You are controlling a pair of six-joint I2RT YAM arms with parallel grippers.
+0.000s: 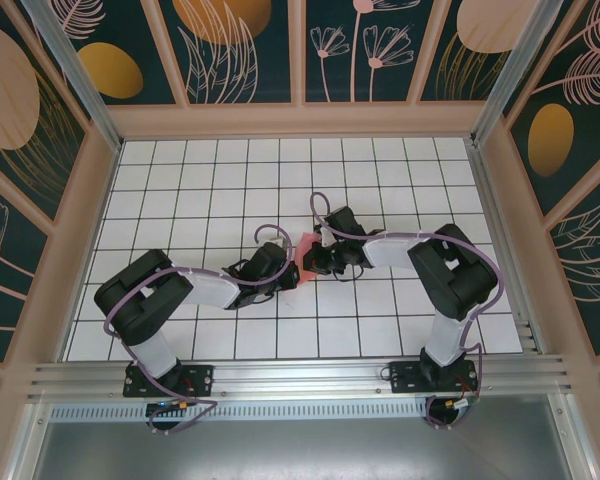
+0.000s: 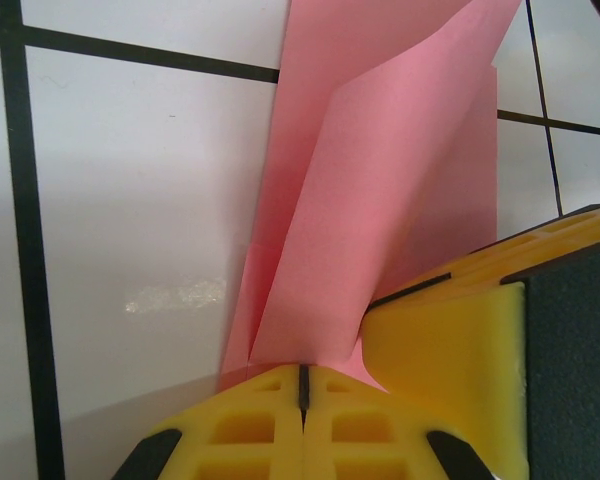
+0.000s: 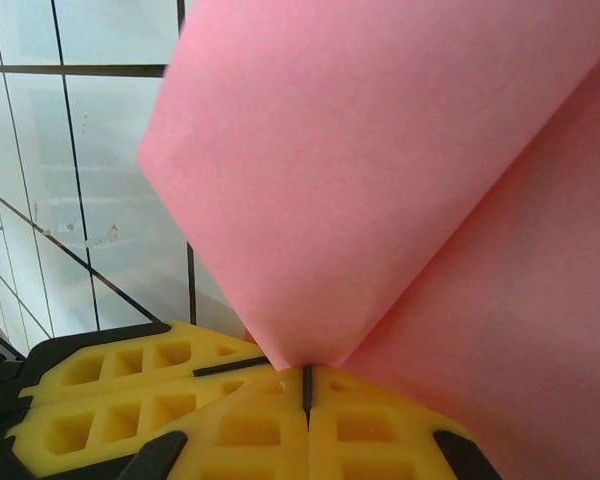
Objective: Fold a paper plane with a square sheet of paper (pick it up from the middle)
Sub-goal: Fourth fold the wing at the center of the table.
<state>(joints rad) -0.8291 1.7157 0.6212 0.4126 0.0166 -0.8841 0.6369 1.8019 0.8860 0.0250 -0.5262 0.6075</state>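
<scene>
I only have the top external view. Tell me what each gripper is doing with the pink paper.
Observer: In the left wrist view, the left gripper is shut on the pink paper, which fans out from the grip.
Operator: Now report the right one.
Observer: The right gripper is shut on it as well, where two pink flaps meet.
Operator: Describe the paper's shape.
Observer: Folded, not flat: the left wrist view shows overlapping layers with a straight crease.
</scene>
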